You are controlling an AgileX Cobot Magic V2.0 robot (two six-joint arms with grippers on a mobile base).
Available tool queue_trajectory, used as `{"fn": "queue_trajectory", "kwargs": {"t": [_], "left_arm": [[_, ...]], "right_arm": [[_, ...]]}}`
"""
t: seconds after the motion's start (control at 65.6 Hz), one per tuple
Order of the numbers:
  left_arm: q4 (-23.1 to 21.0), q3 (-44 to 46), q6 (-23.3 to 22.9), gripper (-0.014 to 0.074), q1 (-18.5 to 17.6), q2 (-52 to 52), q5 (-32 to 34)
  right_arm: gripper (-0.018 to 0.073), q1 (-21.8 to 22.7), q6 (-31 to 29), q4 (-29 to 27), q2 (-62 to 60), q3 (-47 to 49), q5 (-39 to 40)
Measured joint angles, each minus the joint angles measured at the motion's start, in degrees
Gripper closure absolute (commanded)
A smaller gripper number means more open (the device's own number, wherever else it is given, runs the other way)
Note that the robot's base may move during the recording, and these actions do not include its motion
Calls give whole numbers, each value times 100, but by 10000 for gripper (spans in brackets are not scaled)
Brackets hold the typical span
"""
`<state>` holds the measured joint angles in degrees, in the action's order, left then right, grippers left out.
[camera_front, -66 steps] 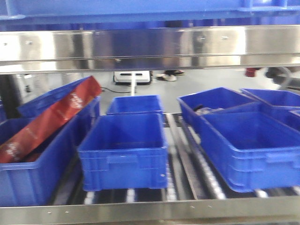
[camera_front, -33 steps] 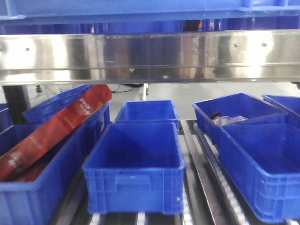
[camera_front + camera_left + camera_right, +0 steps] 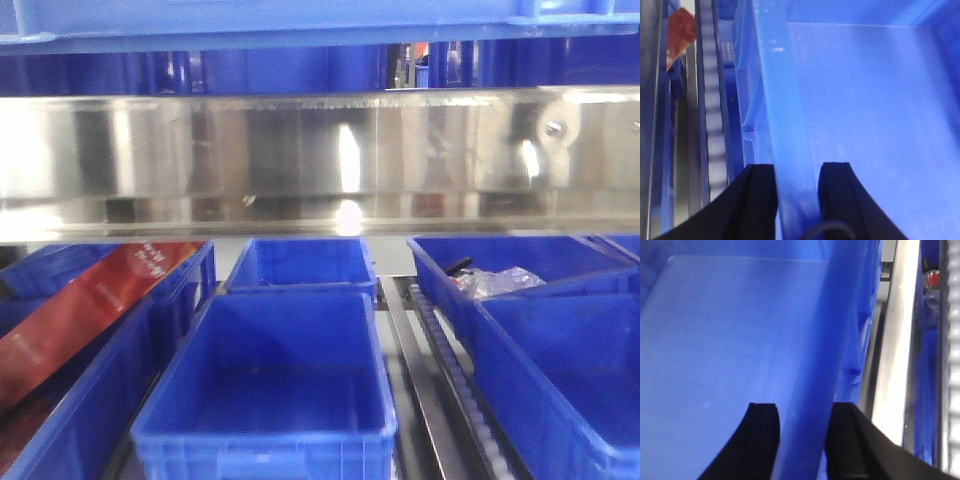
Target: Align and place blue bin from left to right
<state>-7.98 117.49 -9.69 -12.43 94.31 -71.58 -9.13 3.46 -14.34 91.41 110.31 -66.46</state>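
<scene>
The blue bin (image 3: 265,390) is held up in my grippers, with its edge across the top of the front view. In the left wrist view my left gripper (image 3: 796,167) straddles the bin's left wall (image 3: 785,100), one black finger outside and one inside, both pressed against it. My right gripper (image 3: 805,407) grips the bin's right wall (image 3: 840,330) in the same way. Neither gripper shows in the front view.
A shiny steel rail (image 3: 300,160) crosses above the bins. A second blue bin (image 3: 300,265) sits behind the one in the middle lane. To the left, a bin holds a red package (image 3: 90,300). Right-hand bins (image 3: 560,380) hold clear plastic items (image 3: 495,280). Roller tracks (image 3: 714,115) flank the middle bin.
The front view has closed in on the shelf: the steel rail has dropped lower in the picture and the middle bin looks larger and nearer.
</scene>
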Motion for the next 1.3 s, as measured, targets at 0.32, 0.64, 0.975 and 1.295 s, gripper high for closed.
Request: {"fn": "queue_trajectory", "kwargs": {"t": [0.32,0.64,0.975,1.295], "left_arm": [[0,0,0,708,0,0,0],[0,0,0,708,0,0,0],[0,0,0,708,0,0,0],[0,0,0,708,0,0,0]], "right_arm": [[626,0,0,0,0,0,0],[626,0,0,0,0,0,0],[626,0,0,0,0,0,0],[626,0,0,0,0,0,0]]}}
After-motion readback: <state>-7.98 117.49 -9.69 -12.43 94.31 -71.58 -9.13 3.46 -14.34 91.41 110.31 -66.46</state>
